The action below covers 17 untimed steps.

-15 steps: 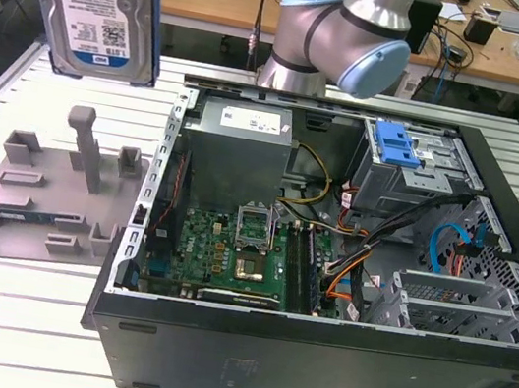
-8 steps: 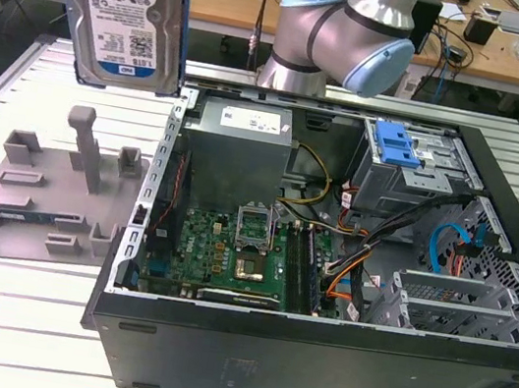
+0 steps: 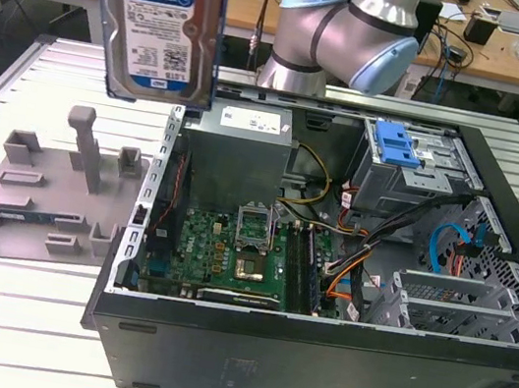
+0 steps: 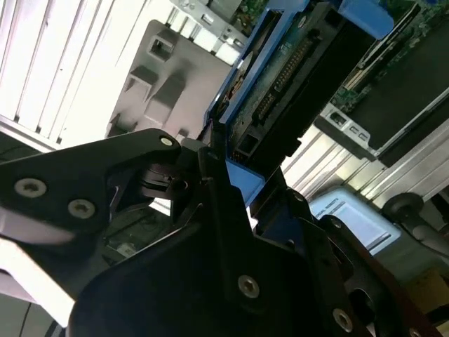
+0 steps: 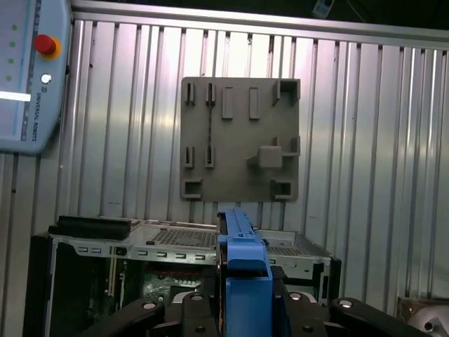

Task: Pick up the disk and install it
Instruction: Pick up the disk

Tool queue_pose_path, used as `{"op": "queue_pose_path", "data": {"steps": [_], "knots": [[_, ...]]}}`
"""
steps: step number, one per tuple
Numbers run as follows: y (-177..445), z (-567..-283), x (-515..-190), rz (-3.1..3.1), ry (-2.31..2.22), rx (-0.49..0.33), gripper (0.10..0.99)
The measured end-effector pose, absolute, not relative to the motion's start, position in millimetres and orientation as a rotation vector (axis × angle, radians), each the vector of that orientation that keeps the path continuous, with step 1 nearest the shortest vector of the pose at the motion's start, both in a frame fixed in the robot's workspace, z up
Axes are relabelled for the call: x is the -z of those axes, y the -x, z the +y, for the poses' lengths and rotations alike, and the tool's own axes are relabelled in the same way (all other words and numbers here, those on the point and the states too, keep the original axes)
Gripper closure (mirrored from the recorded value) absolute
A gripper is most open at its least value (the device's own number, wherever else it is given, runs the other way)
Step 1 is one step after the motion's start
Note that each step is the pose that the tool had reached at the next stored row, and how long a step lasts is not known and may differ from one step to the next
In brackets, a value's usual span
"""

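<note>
One disk (image 3: 162, 33) hangs upright above the desk (image 3: 505, 155), toward the exterior view's left. Its long axis is vertical and its label faces the exterior view. The hand (image 5: 244, 298) is clenched on it. Below lie one grey fixture plate (image 3: 51, 189) and one open computer case (image 3: 313, 352).

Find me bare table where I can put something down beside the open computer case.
Bare table runs along the near edge in the exterior view, bordering the grey fixture plate and the computer case, and again off the case on the exterior view's right. Inside the case is crowded: motherboard, cables, drive cage. The gripper holds the disk aloft.
</note>
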State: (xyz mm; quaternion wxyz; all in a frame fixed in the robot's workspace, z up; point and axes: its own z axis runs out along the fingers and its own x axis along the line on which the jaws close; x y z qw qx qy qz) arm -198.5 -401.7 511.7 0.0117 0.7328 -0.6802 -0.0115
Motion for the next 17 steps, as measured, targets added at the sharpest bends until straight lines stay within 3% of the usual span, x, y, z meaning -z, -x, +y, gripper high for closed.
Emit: {"op": "queue_pose_path", "data": {"steps": [17], "knots": [[133,-433,-512,-2.121,-2.285,0.036,0.718]]}}
